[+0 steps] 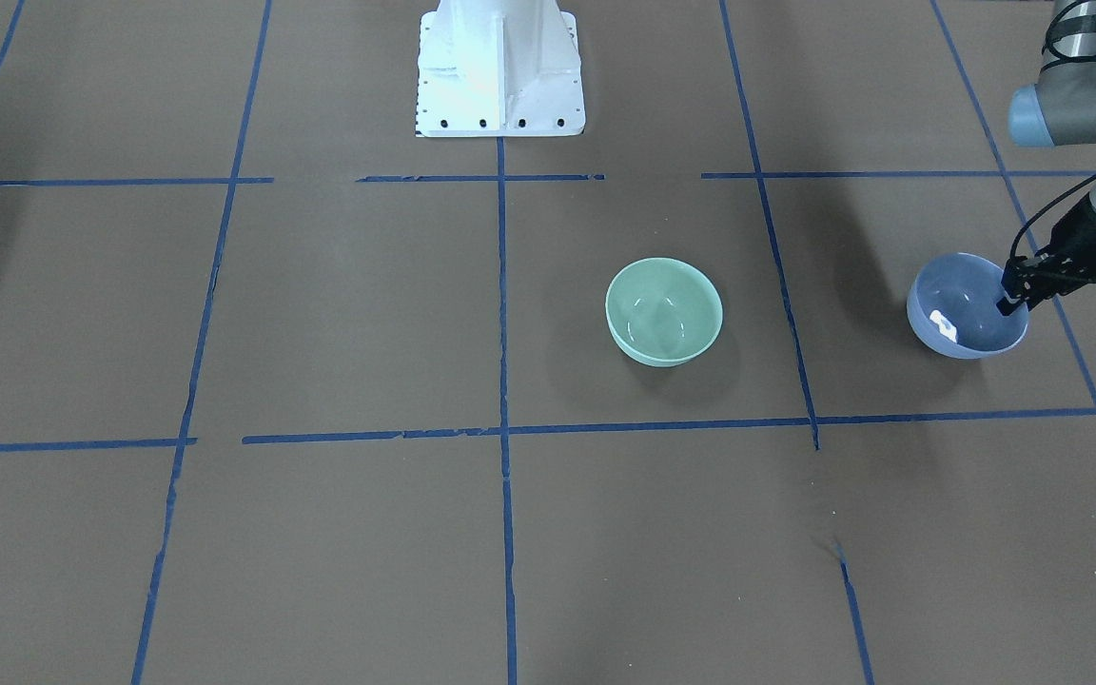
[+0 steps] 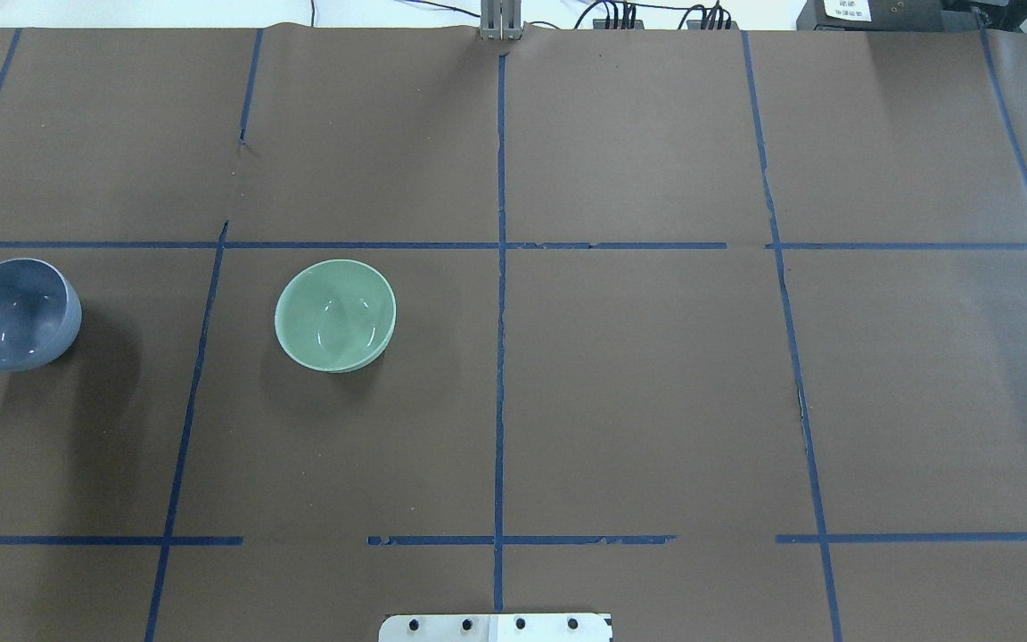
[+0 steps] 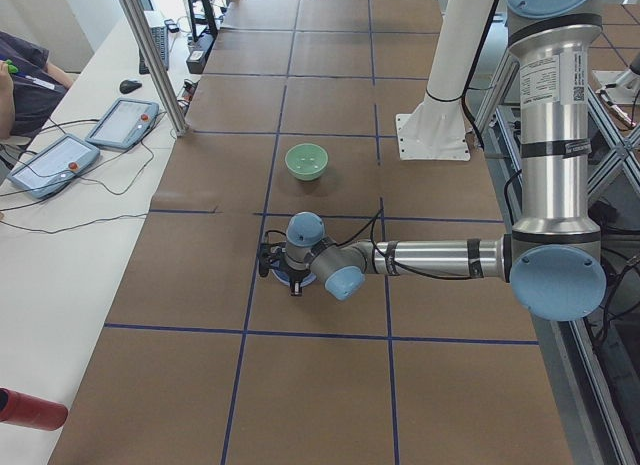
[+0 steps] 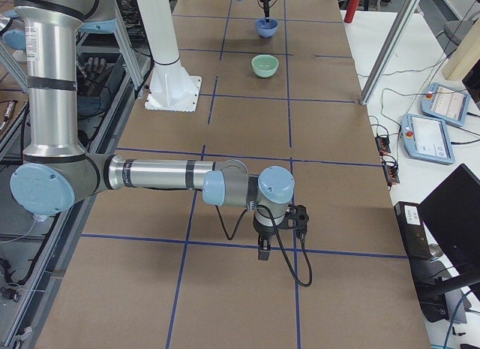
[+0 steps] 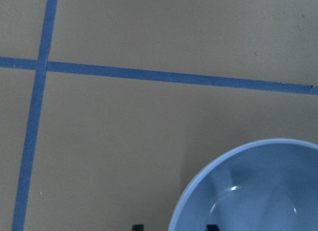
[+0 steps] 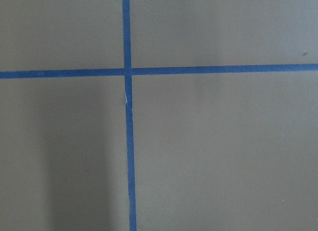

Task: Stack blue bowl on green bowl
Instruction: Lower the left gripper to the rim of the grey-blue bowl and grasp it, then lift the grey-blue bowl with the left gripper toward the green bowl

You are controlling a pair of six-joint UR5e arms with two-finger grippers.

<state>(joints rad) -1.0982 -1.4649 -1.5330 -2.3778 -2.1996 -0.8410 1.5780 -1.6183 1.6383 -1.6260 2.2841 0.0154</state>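
Observation:
The blue bowl (image 1: 962, 319) sits upright on the table at the robot's far left; it also shows in the overhead view (image 2: 19, 316) and the left wrist view (image 5: 258, 191). My left gripper (image 1: 1012, 300) is closing and straddles the bowl's rim, one finger inside and one outside, with a gap on both sides in the left wrist view. The green bowl (image 1: 664, 311) stands upright and empty about two bowl widths away, toward the table's middle (image 2: 335, 314). My right gripper (image 4: 264, 248) hangs over bare table far from both bowls; it is open.
The white robot base (image 1: 500, 71) stands at the table's robot-side edge. Blue tape lines (image 1: 502, 428) divide the brown table. Tablets and cables (image 3: 70, 150) lie on the white bench beyond the table, and a person sits there.

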